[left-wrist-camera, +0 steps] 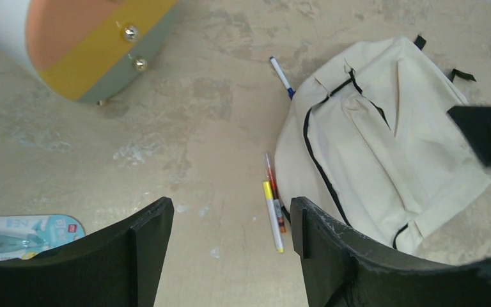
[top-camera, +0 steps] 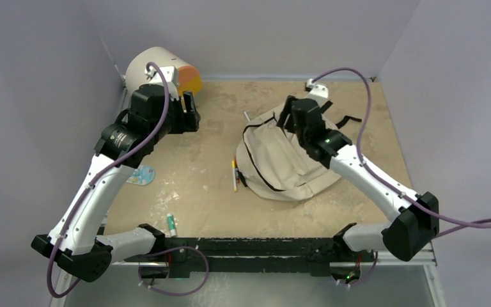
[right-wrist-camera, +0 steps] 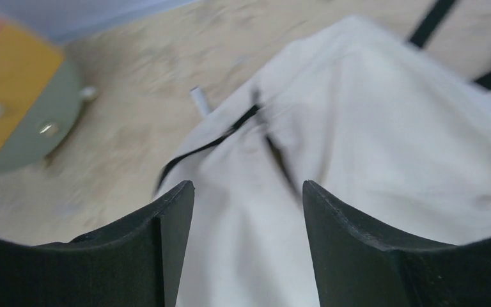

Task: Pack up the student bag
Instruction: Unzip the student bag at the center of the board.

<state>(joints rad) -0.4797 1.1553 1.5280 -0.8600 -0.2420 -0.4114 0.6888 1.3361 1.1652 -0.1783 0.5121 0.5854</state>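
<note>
Small print on the blue blister pack (left-wrist-camera: 25, 233), illegible.

3 pens (top-camera: 234, 176) lie left of the student bag (top-camera: 275, 160).

The student bag (top-camera: 288, 163) is cream with black zipper lines and straps. The drawer unit (left-wrist-camera: 96, 45) shows orange, yellow and grey-green bands. The table (top-camera: 204, 160) is mottled beige, one pen (left-wrist-camera: 272, 217) yellow.
</note>
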